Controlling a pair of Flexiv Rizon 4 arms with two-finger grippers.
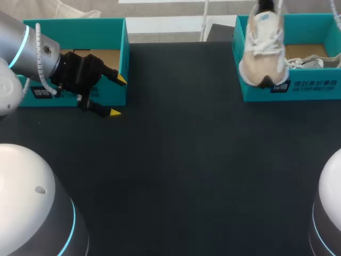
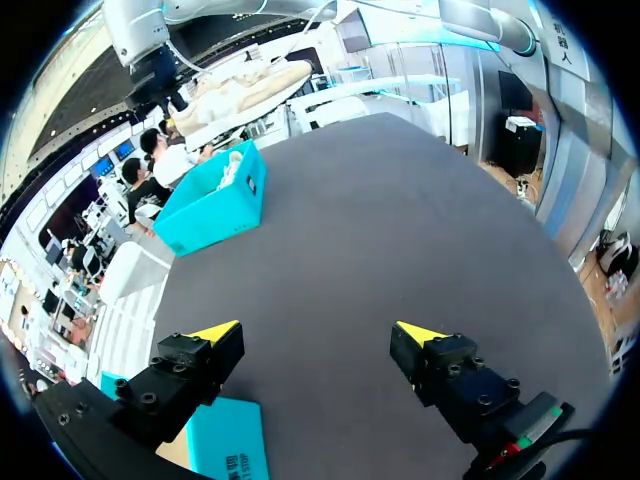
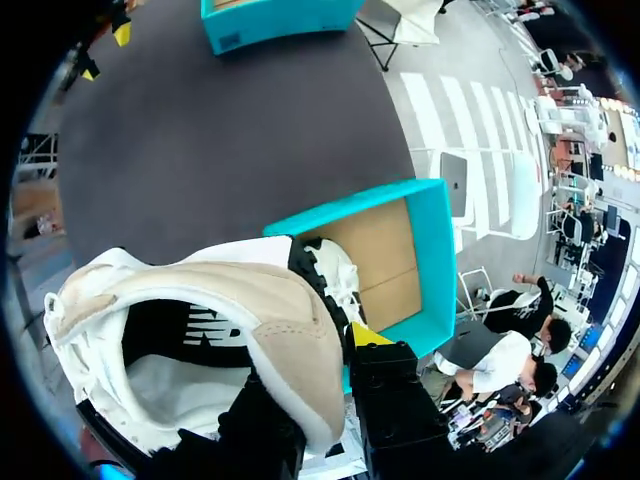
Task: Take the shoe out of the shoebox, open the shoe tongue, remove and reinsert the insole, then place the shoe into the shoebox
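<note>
Over the far-right teal cardboard shoebox, the right gripper clamps the padded heel collar of a cream mesh shoe, held aloft. A second shoe lies inside that box. Matte black table; two boxes, two shoes. The left gripper gapes wide beside the far-left shoebox.

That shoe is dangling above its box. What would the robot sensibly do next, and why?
Probably carry the shoe out over the table's middle and lower it. The right gripper holds it hanging above the right shoebox, while the left gripper sits open beside the left shoebox, far from the shoe.
</note>
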